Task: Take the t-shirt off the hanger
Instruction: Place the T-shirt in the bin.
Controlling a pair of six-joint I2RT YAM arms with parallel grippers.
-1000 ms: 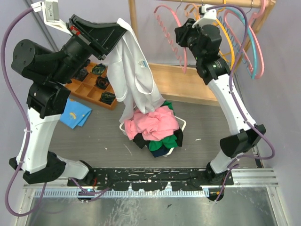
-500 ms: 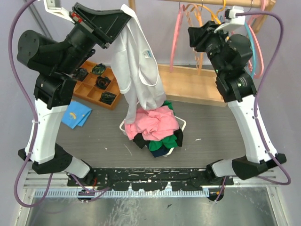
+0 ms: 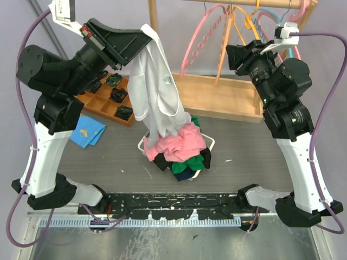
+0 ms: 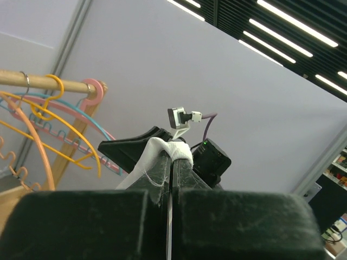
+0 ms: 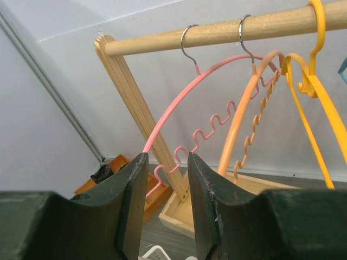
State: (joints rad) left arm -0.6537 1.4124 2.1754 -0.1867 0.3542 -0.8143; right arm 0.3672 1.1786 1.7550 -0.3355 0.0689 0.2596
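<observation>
- clamped together at the left gripper [image 4: 171, 162] on a fold of the white t-shirt [image 3: 157, 92]; shirt held high, off the hanger, hem resting on the clothes pile [image 3: 181, 142].
- right gripper [image 5: 165, 162] parted, empty, near the bare pink hanger [image 5: 173, 103].
- possible slip: thin pinch, long hanging cloth.
- possible snag on the pile if dragged sideways.

Pale grey wall [image 4: 162, 65] behind wood rack [image 5: 217, 31], ceiling strip lights [image 4: 295, 24], dk grey tabletop [image 3: 108, 157].

Grey table [image 3: 244, 151]: clothes pile [image 3: 211, 142] (ctr), blue cloth [image 3: 87, 131], wooden tray [image 3: 104, 106].
</observation>
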